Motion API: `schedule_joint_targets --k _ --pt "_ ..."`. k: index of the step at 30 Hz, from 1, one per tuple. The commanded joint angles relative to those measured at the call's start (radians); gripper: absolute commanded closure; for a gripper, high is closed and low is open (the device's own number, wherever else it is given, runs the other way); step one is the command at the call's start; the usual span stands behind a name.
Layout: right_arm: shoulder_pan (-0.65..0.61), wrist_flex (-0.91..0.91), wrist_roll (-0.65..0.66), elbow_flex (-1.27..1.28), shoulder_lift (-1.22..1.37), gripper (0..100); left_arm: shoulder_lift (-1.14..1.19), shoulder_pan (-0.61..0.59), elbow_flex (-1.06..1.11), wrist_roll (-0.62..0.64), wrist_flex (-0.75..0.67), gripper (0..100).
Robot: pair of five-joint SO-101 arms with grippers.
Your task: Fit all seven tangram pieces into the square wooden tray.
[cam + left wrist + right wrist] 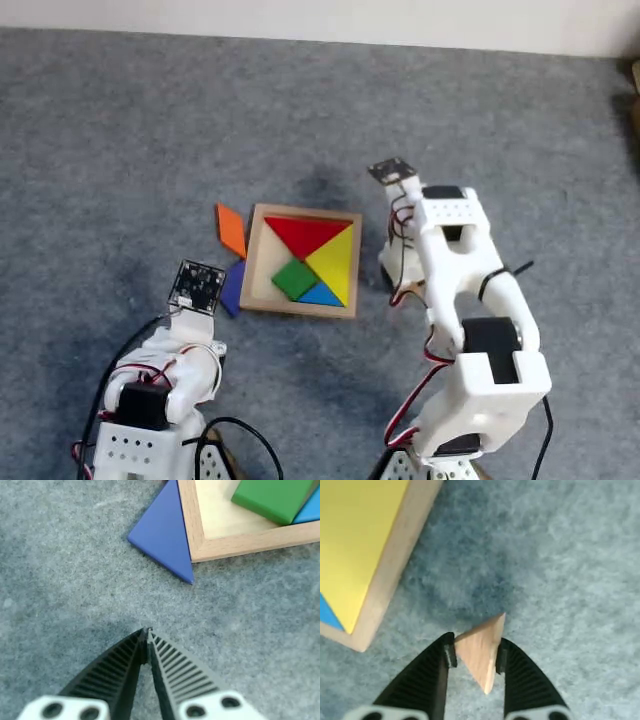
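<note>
The square wooden tray (pixel 256 290) holds a red triangle (pixel 300 233), a yellow triangle (pixel 335 258), a green square (pixel 295 279) and a light blue triangle (pixel 322 294). An orange parallelogram (pixel 231 230) and a dark blue triangle (pixel 232 288) lie on the carpet against the tray's left side. My left gripper (pixel 147 634) is shut and empty, a short way from the dark blue triangle (pixel 165 532). My right gripper (pixel 475 650) is shut on a plain wooden triangle (pixel 481 647), held over the carpet just outside the tray's right rim (pixel 395 575), beside the yellow triangle (pixel 360 535).
Grey carpet covers the whole table. The left arm (pixel 165 385) stands at the near left and the right arm (pixel 470 330) at the near right. The tray's left part (pixel 215 515) is bare wood beside the green square (pixel 272 497).
</note>
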Motion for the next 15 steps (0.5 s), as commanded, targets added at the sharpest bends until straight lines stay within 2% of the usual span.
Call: schedule_joint_targets --k 1,8,12,15 --pt "0.001 0.062 0.011 -0.101 -0.008 99.4 -0.033 -0.008 0.019 -0.008 0.005 99" --pt "-0.024 0.153 0.009 -0.206 -0.01 99.4 -0.033 -0.008 0.019 -0.008 0.005 99" --pt "-0.108 0.213 0.003 -0.278 -0.01 99.4 -0.033 -0.008 0.019 -0.008 0.005 99" --pt "-0.182 0.223 -0.063 -0.335 -0.01 99.4 -0.033 -0.008 0.019 -0.008 0.005 99"
